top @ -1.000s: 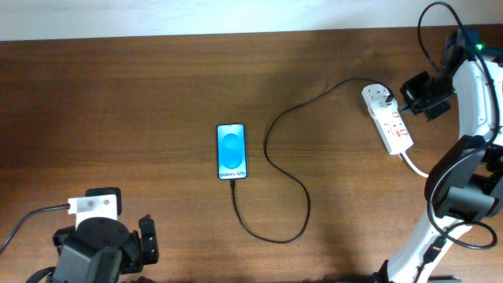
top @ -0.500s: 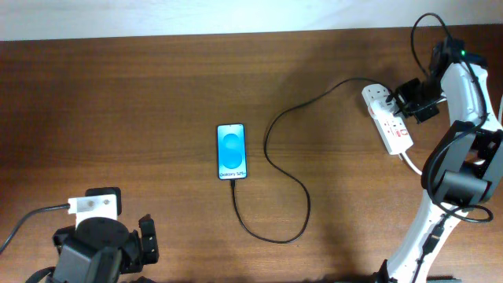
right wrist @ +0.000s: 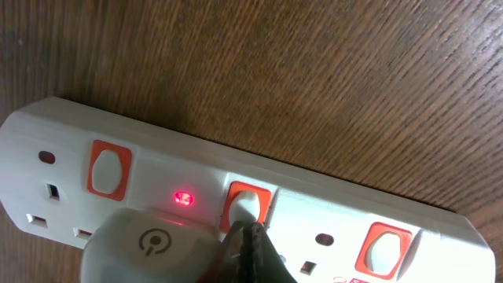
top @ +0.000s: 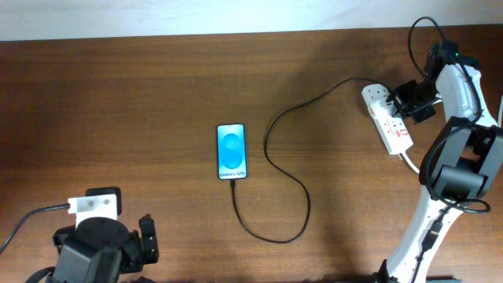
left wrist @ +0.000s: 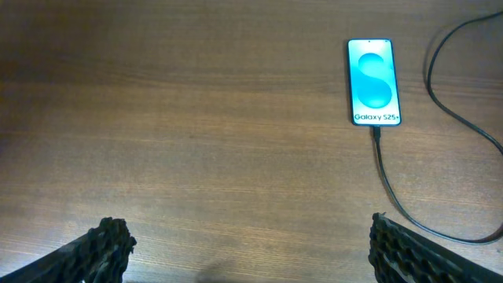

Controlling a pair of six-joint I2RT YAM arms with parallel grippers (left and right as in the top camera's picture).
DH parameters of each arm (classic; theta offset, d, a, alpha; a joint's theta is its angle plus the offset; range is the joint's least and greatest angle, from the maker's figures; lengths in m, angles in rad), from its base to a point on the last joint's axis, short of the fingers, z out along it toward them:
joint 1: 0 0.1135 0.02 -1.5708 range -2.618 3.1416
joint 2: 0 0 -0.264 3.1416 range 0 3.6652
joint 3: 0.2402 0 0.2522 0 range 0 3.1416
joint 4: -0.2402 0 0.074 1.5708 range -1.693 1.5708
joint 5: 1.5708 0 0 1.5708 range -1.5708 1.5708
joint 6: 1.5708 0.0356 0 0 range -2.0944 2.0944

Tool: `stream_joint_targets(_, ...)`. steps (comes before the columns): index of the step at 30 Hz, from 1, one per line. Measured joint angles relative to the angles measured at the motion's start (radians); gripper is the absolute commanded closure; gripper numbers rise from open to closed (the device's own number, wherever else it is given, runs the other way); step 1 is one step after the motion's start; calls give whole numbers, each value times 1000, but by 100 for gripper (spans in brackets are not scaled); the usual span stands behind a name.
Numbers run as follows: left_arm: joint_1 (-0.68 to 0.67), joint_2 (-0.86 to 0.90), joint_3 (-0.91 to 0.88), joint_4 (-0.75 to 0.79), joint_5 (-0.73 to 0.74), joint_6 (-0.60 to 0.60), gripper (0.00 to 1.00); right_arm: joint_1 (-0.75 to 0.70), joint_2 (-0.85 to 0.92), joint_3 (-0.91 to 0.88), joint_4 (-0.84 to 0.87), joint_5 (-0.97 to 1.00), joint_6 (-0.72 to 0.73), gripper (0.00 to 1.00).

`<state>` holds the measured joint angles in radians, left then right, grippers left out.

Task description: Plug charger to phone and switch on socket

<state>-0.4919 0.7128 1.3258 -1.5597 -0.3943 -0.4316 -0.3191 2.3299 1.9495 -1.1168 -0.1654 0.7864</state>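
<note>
Right jaws pinched together, tip on the red switch [right wrist: 245, 206] of the socket [top: 391, 122].

My right jaws are closed on nothing, their tip set against the lower edge of that switch, just beside the plug [right wrist: 149, 244] seated in the strip. A small red lamp [right wrist: 183, 197] glows next to it, so I judge the power is on. The socket lies at the far right of the table [top: 118, 118]. It looks like light, rigid plastic, likely to skate, so I would press straight down rather than grip it. The charger [top: 283, 169] is a thin, limp cable running to the phone [top: 231, 151] at mid-table, its tip at the phone's lower end. My left jaws stand wide apart, empty, near the front-left corner.
</note>
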Motion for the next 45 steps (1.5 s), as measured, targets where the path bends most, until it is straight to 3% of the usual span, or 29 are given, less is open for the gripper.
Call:
stream_joint_targets(9,0,0,0,1,0,0,1,8,-56,5,-105,68,-11,96)
stream_joint_targets(15,0,0,0,10,0,0,1,8,-391,5,-232,151,-108,96)
stream_joint_targets(20,0,-16,0,0,0,0,1,8,-563,8,-376,166,-140,96)
stream_joint_targets(24,27,-138,-3,0,0,0,1,8,-631,8,-502,166,-213,96)
stream_joint_targets(31,291,-464,0,-5,-3,-3,1,49,-637,8,-576,135,-344,96)
stream_joint_targets(34,334,-542,0,-112,-3,-4,1,121,-672,6,-576,119,-375,96)
stream_joint_targets(45,342,-564,0,-126,-4,-11,1,271,-1081,-56,-576,112,-442,94)
